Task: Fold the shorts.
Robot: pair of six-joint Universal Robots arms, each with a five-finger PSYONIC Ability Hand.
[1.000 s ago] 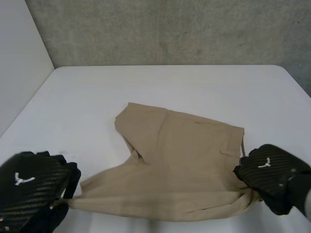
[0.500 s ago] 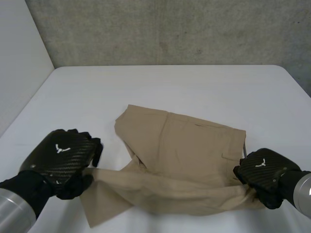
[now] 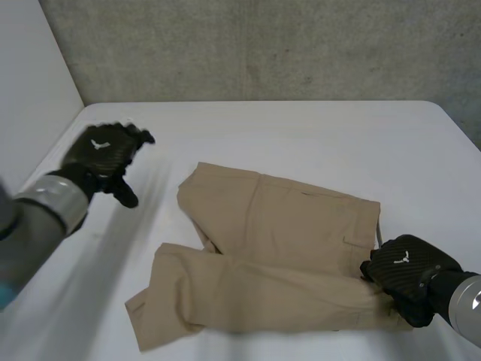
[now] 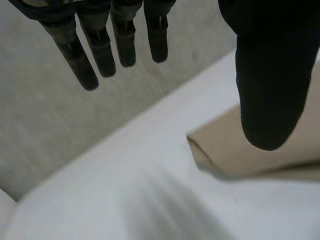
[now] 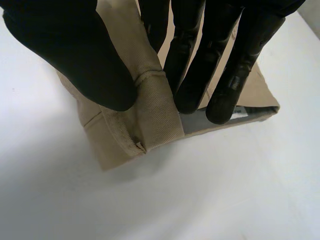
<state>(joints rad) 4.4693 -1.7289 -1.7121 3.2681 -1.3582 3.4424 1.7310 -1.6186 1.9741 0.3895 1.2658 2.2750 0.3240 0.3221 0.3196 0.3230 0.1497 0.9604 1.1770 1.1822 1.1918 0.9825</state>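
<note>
The right hand (image 3: 406,272) pinches the tan shorts (image 3: 278,248) at their waistband edge. The left hand (image 3: 101,154), fingers spread, hovers over open worktop (image 3: 301,131).

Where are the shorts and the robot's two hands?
shorts (image 3: 278,248), head view, middle of the cloth.
left hand (image 3: 101,153), head view, back of the hand.
right hand (image 3: 402,269), head view, back of the hand.

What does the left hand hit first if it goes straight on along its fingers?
Likely nothing close: the left hand is open, aimed over bare table toward the grey wall. The shorts lie off to its thumb side. Height is hard to judge.
</note>
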